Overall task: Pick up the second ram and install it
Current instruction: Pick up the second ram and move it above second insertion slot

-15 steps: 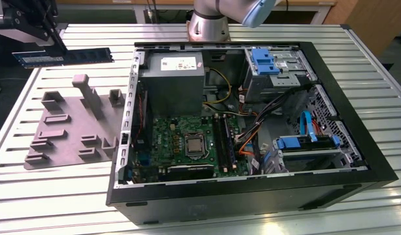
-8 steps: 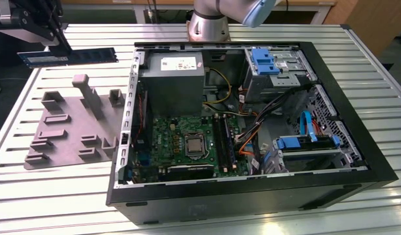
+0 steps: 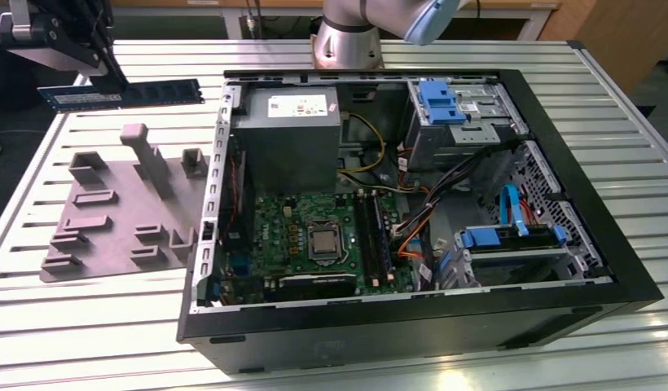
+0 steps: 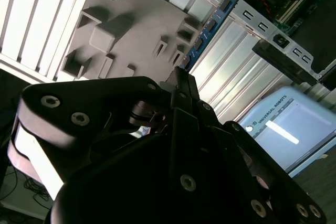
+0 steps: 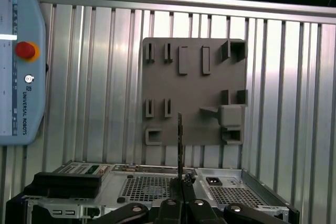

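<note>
the gripper [image 3: 106, 80] is squeezing the second ram [image 3: 149, 91] by what looks like its top edge, holding it level up over the grey tray [image 3: 125, 213], leaving its bottom edge free.

The second ram [image 3: 149, 91] in the black jaws is dark with a blue-white label. Below the jaws, the fixture plate [image 3: 116, 212] is plain grey, the bench [image 3: 51, 326] ribbed silver, the motherboard [image 3: 279, 228] green.
</note>
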`<state>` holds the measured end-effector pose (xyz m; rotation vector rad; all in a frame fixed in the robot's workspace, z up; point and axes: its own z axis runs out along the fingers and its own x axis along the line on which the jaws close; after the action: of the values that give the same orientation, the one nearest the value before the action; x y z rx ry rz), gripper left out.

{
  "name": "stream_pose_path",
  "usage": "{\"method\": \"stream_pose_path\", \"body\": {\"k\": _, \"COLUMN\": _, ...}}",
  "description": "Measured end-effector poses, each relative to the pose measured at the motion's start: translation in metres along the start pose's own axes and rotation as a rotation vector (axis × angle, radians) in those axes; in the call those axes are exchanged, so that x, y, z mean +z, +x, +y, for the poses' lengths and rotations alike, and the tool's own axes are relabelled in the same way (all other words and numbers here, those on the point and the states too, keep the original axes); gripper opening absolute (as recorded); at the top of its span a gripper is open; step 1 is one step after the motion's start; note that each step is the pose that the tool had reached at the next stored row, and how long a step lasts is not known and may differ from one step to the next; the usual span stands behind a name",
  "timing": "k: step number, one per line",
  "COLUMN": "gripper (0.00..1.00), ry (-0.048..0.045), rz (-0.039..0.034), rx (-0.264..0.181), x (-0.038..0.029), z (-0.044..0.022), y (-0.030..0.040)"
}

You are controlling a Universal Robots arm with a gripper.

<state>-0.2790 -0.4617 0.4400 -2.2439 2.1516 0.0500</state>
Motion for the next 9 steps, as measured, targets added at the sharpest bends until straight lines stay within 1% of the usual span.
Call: {"method": "stream_pose_path", "body": {"k": 9, "gripper": 0.12, "ry": 0.0000, "rz": 0.0000, "rx": 0.000, "x": 0.0000, "z": -0.0083, "y": 0.0004}}
